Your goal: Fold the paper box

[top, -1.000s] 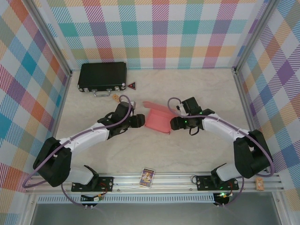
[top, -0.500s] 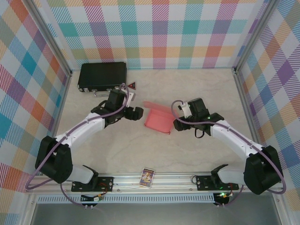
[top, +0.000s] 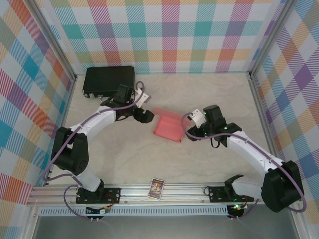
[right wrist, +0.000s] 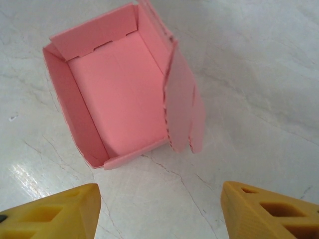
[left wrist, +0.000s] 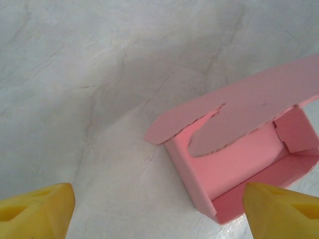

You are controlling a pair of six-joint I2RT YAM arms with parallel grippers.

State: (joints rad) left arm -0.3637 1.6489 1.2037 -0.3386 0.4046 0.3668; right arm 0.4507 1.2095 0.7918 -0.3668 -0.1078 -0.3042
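Note:
The paper box point(top: 167, 128) is salmon-pink card and lies in the middle of the table, an open tray with its lid flap point(top: 168, 114) raised along the far side. In the left wrist view the paper box point(left wrist: 234, 167) shows its inside and a rounded tab. My left gripper point(top: 147, 116) hovers just left of the box's far corner, open point(left wrist: 159, 206), not touching it. My right gripper point(top: 191, 132) sits just right of the box, open point(right wrist: 159, 206), with bare table between its fingers. In the right wrist view the box point(right wrist: 117, 94) lies ahead, its lid flap point(right wrist: 182, 107) standing on edge.
A black hard case point(top: 108, 79) lies at the far left corner, close behind my left arm. A small printed card point(top: 157, 188) rests on the front rail. Checked walls close in the left, back and right sides.
My left gripper has lifted away from the box's left side toward the far left and opened wider. My right gripper has risen a little. The box stays put.

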